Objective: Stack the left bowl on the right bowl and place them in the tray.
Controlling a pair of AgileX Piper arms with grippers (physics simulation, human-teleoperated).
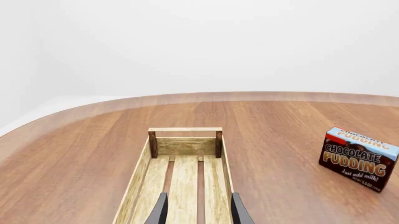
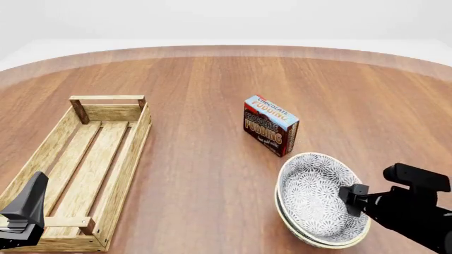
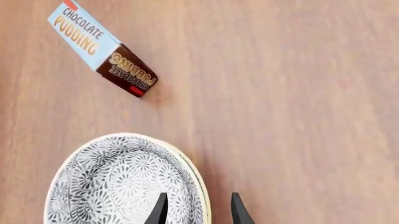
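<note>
The two flower-patterned bowls are stacked on the table at the front right: the upper bowl [image 2: 310, 193] sits nested in the lower bowl, of which only the cream rim [image 2: 300, 234] shows. My right gripper [image 2: 351, 200] is at the stack's right edge, open, its fingers straddling the rim. In the right wrist view the upper bowl [image 3: 118, 182] fills the lower part and the rim runs between the fingers [image 3: 161, 210]. The tray [image 2: 130, 153] lies at the left, with nothing in it. My left gripper [image 2: 35, 188] hovers open over the tray's near end; the tray's far end bar [image 1: 185, 145] shows in the left wrist view.
A chocolate pudding box [image 2: 270, 124] stands mid-table, just behind the bowls and right of the tray. It also shows in the left wrist view [image 1: 358, 158] and in the right wrist view [image 3: 103, 46]. The round table's far edge curves across the back.
</note>
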